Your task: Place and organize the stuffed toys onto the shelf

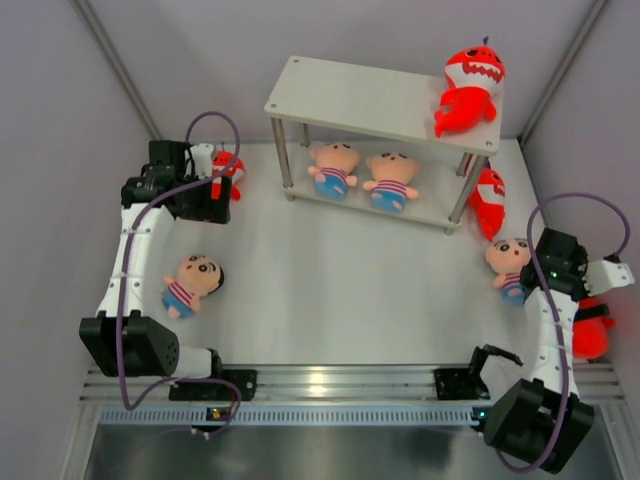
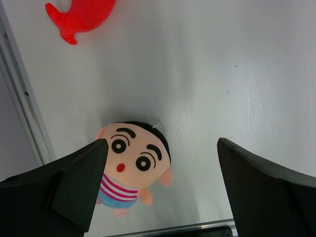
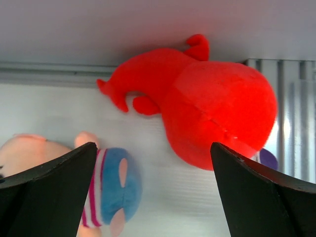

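- White table [image 1: 320,290]; shelf [image 1: 380,100] stands at the far side, beyond the right arm.
- Best approach, prob.: drop straight down, pinch the soft body, not the limbs.
- Left gripper [image 2: 160,148]: fingers wide apart, empty; boy doll [image 2: 136,158] lies below, untouched.
- Right gripper [image 3: 153,148]: wide apart, empty, above red shark [image 3: 207,108].
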Controlling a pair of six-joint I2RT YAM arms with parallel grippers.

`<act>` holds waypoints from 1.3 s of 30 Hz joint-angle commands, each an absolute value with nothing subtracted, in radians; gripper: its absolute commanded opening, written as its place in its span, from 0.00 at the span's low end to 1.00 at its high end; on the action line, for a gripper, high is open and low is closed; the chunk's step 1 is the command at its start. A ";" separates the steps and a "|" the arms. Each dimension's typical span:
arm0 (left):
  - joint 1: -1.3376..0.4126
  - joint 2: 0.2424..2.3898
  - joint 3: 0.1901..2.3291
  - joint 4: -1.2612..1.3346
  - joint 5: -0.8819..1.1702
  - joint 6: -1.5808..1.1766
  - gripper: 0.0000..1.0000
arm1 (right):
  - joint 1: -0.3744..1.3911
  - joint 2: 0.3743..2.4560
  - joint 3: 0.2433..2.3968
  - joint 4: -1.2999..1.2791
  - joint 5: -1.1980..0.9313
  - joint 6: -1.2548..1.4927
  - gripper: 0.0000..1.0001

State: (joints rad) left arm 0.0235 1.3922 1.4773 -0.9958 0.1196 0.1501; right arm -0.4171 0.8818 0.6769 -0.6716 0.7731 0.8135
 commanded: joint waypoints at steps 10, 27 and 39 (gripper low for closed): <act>0.025 1.374 1.519 -0.979 0.133 0.176 0.98 | -0.542 0.968 0.646 -0.674 1.047 0.930 1.00; 0.025 1.379 1.517 -0.979 0.110 0.178 0.98 | -0.723 0.791 0.551 -0.293 0.496 0.588 0.00; 0.023 1.379 1.554 -0.980 0.273 0.190 0.98 | -0.560 0.650 1.000 -0.152 0.019 0.391 0.00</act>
State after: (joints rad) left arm 0.0235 1.3922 1.4940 -0.9970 0.1925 0.1715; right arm -0.6277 0.6704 0.8387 -0.3264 0.2161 0.4950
